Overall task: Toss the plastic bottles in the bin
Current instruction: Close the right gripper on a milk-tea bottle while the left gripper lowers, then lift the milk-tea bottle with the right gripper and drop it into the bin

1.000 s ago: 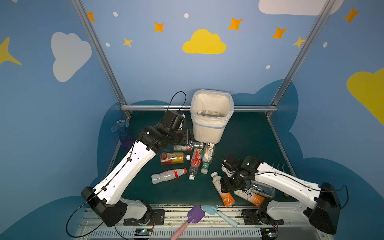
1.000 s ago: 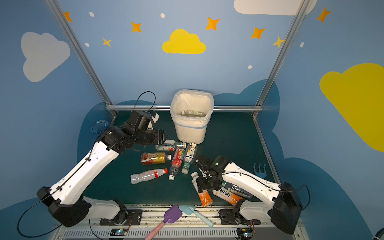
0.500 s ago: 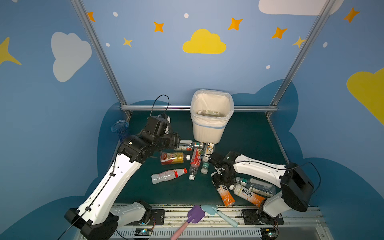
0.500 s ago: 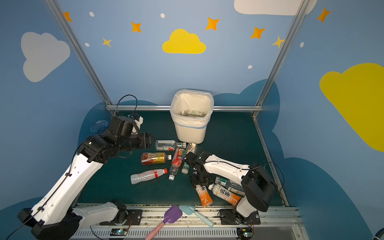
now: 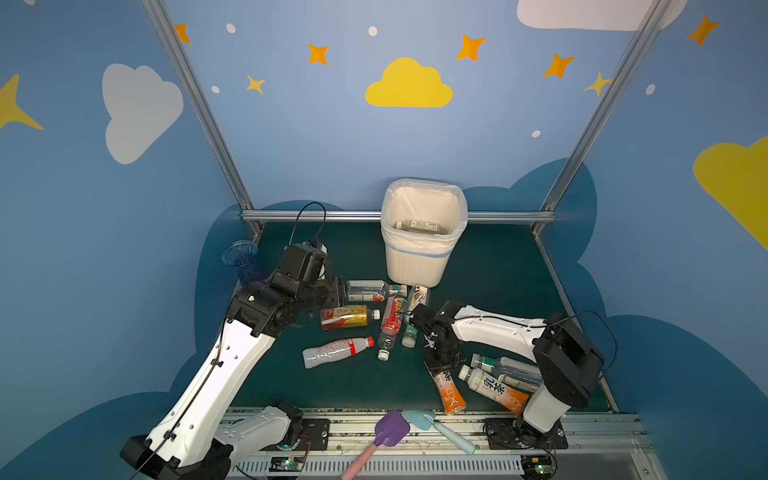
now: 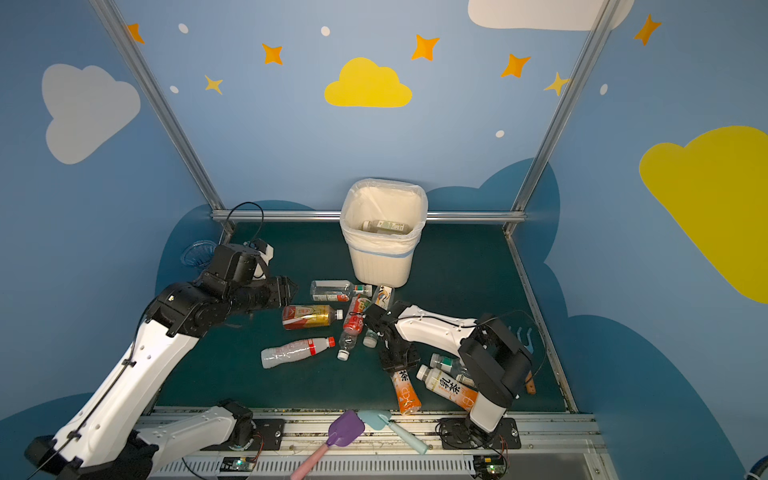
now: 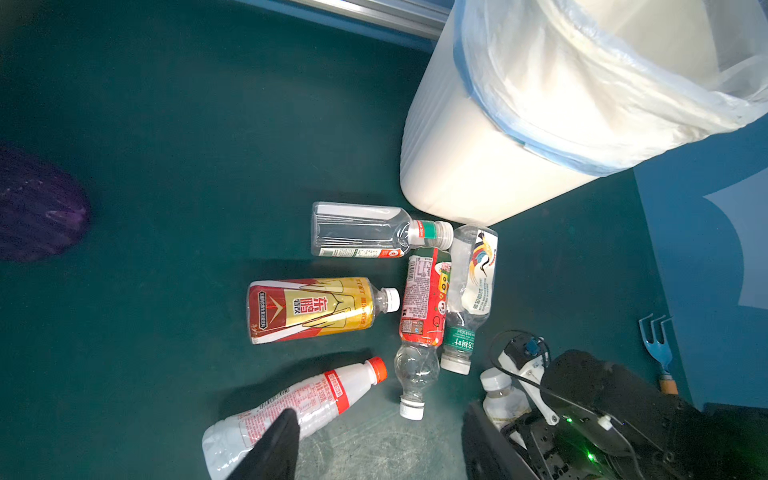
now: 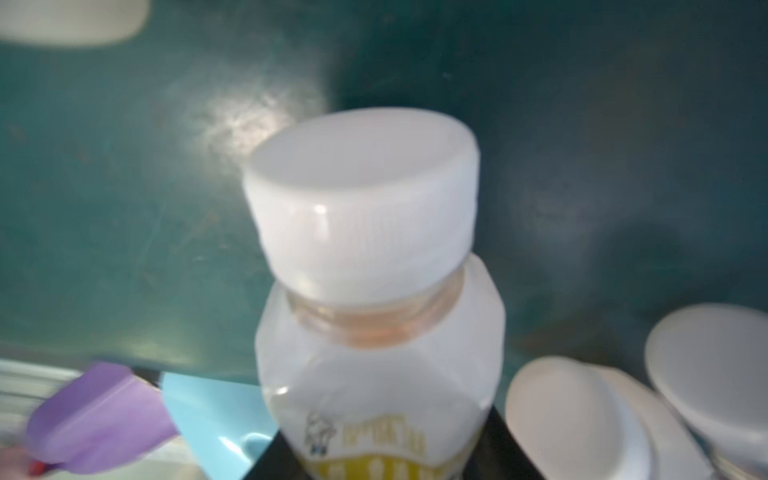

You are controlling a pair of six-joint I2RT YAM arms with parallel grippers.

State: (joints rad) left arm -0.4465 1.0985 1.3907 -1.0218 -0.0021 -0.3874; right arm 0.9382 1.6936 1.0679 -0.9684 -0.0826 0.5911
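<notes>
The right hand [image 5: 441, 365] pinches an orange bottle [image 5: 451, 394], bottles [image 5: 494, 386] crowding its right, shovels [image 5: 391, 429] nearer. The left hand [image 5: 341, 291] hangs spread. Earlier the right stood wider

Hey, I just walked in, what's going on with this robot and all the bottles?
A two-armed robot is clearing plastic bottles off a green table into the bin at the back; one bottle lies inside it. The right gripper has its jaws shut on an orange-label bottle near the front edge. The left gripper hovers, jaws open and empty, beside the bottles lying in front of the bin.
</notes>
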